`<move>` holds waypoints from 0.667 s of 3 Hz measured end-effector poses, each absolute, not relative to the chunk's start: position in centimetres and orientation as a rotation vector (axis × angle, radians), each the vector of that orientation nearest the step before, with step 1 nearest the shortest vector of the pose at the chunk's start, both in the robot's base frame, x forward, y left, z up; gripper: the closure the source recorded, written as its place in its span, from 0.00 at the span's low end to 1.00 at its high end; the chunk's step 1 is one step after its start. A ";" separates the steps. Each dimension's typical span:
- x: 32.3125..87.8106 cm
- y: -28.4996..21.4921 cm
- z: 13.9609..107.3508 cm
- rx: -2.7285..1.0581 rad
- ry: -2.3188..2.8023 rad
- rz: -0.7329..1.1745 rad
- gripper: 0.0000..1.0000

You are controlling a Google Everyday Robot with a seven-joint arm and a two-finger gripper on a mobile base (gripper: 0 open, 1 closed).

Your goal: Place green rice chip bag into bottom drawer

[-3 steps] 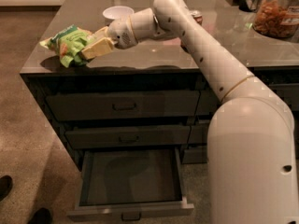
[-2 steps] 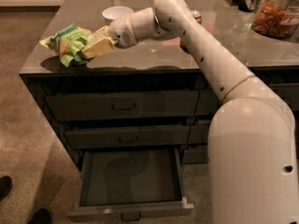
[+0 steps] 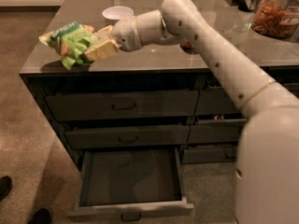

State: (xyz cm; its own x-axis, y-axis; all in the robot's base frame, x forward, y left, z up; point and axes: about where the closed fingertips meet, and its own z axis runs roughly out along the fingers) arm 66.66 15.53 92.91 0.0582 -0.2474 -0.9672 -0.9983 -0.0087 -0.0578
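Grey countertop carried a white bowl behind the fingers, and the gripper hung above its front left corner. The fingers pinched the green rice chip bag, whose white lettering could not be read. Below and right of them, the bottom drawer stood pulled open.

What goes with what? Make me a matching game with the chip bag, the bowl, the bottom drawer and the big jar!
Things:
1. green rice chip bag
2. bottom drawer
3. white bowl
4. glass jar

Where or how:
A. pulled wide open
B. far right of the counter, orange-brown snacks inside
C. held in the jaws of the gripper, over the counter's left end
D. on the counter, behind the arm

Pairs: 1-C, 2-A, 3-D, 4-B
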 end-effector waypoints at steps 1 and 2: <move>61.6 14.0 94.5 -1.426 1.289 0.980 1.00; 56.8 12.2 92.4 -1.449 1.325 0.954 1.00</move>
